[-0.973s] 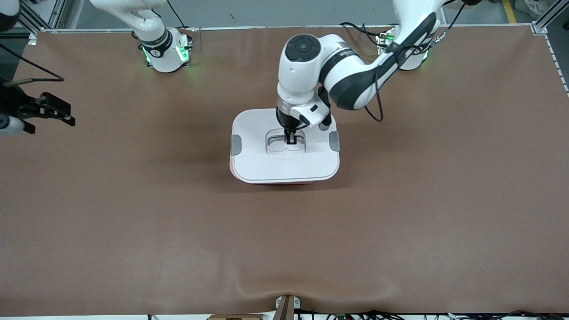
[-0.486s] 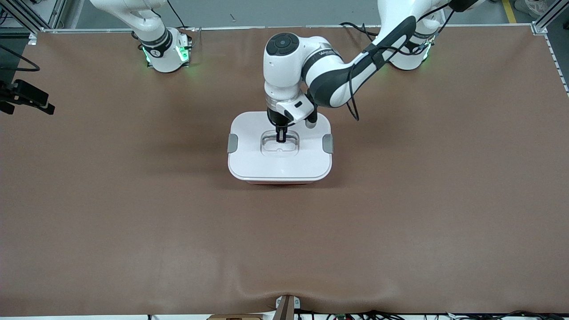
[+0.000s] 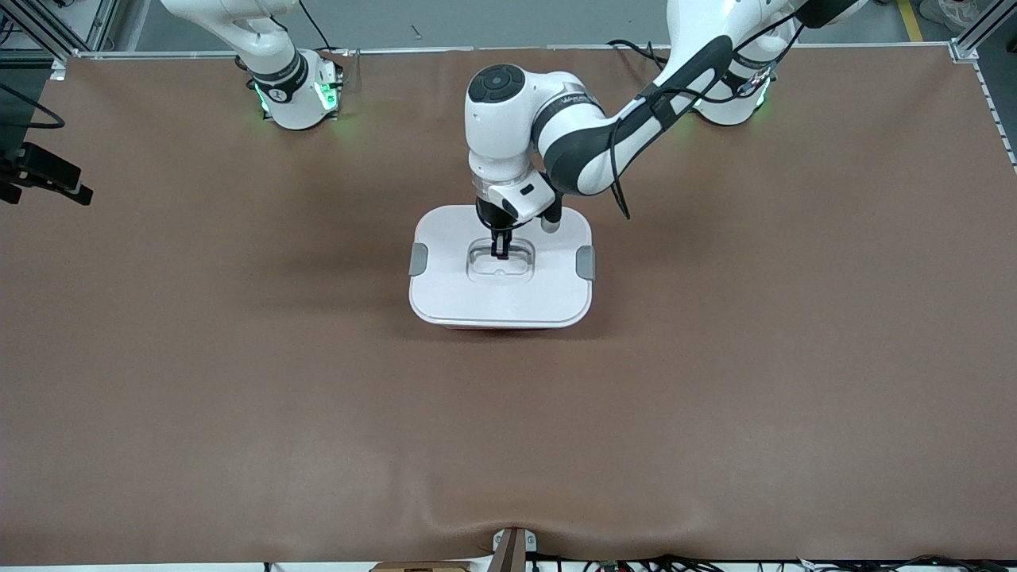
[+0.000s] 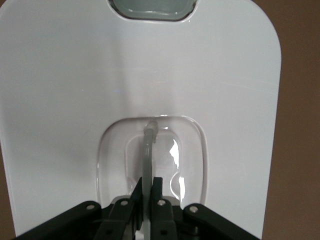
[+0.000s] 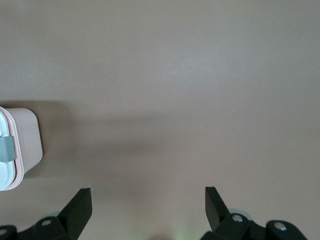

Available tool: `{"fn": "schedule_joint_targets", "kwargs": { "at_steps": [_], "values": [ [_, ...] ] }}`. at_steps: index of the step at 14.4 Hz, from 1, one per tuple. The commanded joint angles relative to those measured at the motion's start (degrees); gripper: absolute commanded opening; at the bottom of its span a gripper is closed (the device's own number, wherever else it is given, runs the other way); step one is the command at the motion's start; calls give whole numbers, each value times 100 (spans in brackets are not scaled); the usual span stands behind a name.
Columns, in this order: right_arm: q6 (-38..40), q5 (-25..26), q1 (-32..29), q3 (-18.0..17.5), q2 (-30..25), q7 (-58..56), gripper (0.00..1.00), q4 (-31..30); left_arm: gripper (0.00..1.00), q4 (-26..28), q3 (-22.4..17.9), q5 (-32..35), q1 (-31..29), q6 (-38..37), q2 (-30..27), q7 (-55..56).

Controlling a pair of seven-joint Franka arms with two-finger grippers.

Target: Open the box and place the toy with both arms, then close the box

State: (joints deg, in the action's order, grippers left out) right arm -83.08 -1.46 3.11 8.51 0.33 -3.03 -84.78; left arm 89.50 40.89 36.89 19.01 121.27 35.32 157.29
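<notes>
We kept our left gripper clamped on the clear handle atop the box, seating its lid. Our right gripper waited, fingers apart, over bare table beside the box. The toy was out of sight.

Robotics lab test bench

From my console I see two arm bases with green lights at twelve o'clock, a brown mat over the table, aluminium framing at the corners, and cables at six o'clock.
</notes>
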Motion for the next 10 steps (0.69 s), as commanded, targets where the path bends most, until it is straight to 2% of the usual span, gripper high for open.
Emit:
{"fn": "schedule_joint_targets", "kwargs": {
  "at_steps": [1, 10],
  "values": [
    [-146, 58, 14, 1, -15, -267, 100, 23, 0, -29, -11, 275, 77, 37, 53, 663],
    [-103, 49, -13, 1, -6, -251, 100, -47, 0, -11, -2, 196, 112, 37, 71, 672]
  ]
}}
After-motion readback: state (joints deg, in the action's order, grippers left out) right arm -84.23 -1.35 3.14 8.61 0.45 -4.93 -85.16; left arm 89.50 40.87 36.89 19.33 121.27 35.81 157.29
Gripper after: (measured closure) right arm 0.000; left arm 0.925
